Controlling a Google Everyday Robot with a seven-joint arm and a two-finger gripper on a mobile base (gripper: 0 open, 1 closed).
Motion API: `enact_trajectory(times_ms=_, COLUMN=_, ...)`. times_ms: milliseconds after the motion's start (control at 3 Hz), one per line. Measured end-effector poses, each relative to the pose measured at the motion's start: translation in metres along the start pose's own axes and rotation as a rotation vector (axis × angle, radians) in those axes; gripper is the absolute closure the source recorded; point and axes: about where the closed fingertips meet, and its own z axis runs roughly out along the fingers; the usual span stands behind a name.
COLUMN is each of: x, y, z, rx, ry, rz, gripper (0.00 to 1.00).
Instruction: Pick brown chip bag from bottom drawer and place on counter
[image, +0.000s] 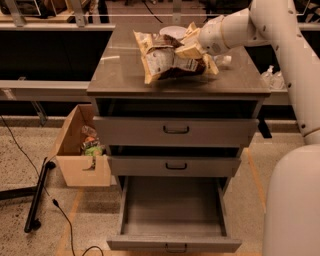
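Note:
The brown chip bag (162, 61), crinkled cream-tan with a dark brown band, lies tilted low over the middle of the counter (120, 77); whether it touches the surface cannot be told. My gripper (194, 48) reaches in from the upper right and is opening at the bag's right end. The bottom drawer (175, 244) is pulled out below, and its tray shows nothing inside.
A clear bottle (223, 60) and a white round dish (172, 31) sit on the counter behind the bag. Two partly open drawers (176, 131) are above the bottom one. A cardboard box (82, 165) with small packets and a black pole (37, 197) are on the floor to the left.

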Motion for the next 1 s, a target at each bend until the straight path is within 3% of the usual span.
enact_trajectory(times_ms=333, x=0.005, y=-0.002, z=0.0, rx=0.009, ry=0.001, rz=0.011, gripper=0.17)
enact_trajectory(times_ms=667, x=0.015, y=0.0, z=-0.018, rx=0.038, ry=-0.025, rz=0.053, gripper=0.0)
enact_trajectory(times_ms=1000, x=0.023, y=0.005, z=-0.056, rx=0.098, ry=-0.062, rz=0.094, gripper=0.0)
